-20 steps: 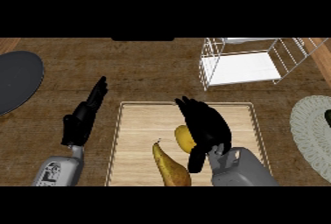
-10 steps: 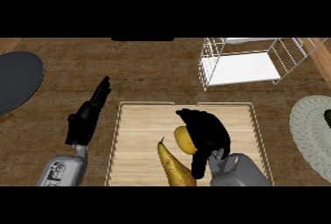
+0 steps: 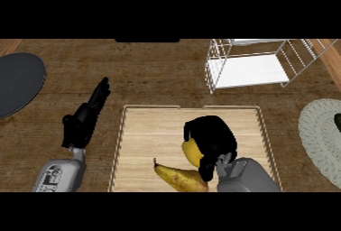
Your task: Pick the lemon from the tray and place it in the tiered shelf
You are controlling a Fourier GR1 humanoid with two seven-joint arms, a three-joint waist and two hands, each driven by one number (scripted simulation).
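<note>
Over the last second the right hand (image 3: 212, 135) has drawn its fingers in from an outstretched pose. They now curl over the lemon (image 3: 191, 152), so the grasp looks made and the lift comes next. The lemon lies on the tray (image 3: 140, 135), toward 5 o'clock of its middle, just above the pear (image 3: 178, 177). Only a yellow sliver shows, running roughly 12 to 6 o'clock; where its tip points is hidden. The tiered shelf (image 3: 250, 72) stands at 1 o'clock. The left hand (image 3: 83, 122) rests open at 9 o'clock.

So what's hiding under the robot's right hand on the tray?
A yellow lemon. Only its left side peeks out, because the right hand curls over it and covers the rest. The part of the tray beneath them is hidden too.
</note>
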